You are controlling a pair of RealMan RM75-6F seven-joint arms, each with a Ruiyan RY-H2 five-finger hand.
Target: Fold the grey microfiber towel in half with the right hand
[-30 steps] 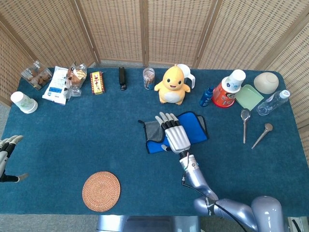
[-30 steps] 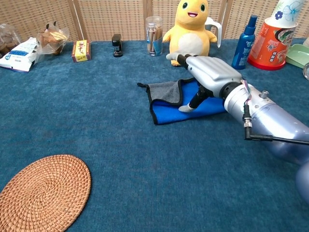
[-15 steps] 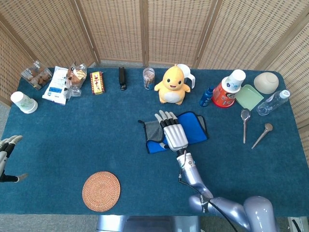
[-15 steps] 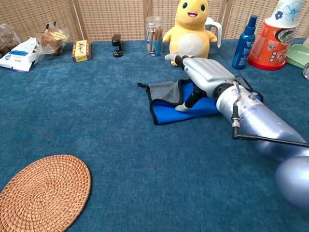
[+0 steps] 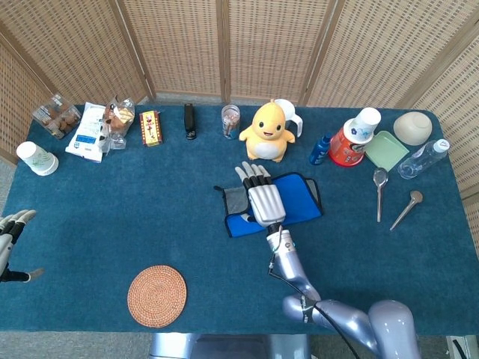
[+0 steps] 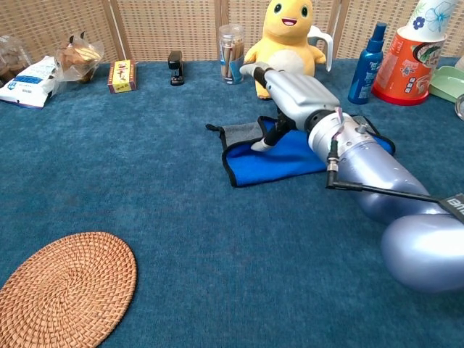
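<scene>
The towel [image 5: 301, 199] lies mid-table, blue side up with a black hem, and its grey side [image 5: 236, 200] shows at the left end. The chest view has the blue part [image 6: 279, 163] and the grey strip [image 6: 239, 134] in front of the yellow plush. My right hand [image 5: 262, 197] hovers over the towel's left half with fingers stretched flat toward the far side and nothing in it. From the chest, that hand [image 6: 293, 90] is above the cloth and its thumb points down at the fold edge. My left hand [image 5: 9, 233] hovers at the table's far left edge, fingers apart and empty.
A yellow plush [image 5: 266, 132] stands just behind the towel, with a jar [image 5: 230, 120] and a blue bottle [image 5: 320, 149] beside it. A woven coaster [image 5: 156, 295] lies front left. Snack packs [image 5: 90, 130] line the back left; cups, a bowl and spoons [image 5: 379, 193] sit at the right.
My right hand has slid left and farther from me across the towel, now over its left half. The towel's blue flap has moved left over the grey part; the left hand has not visibly moved.
</scene>
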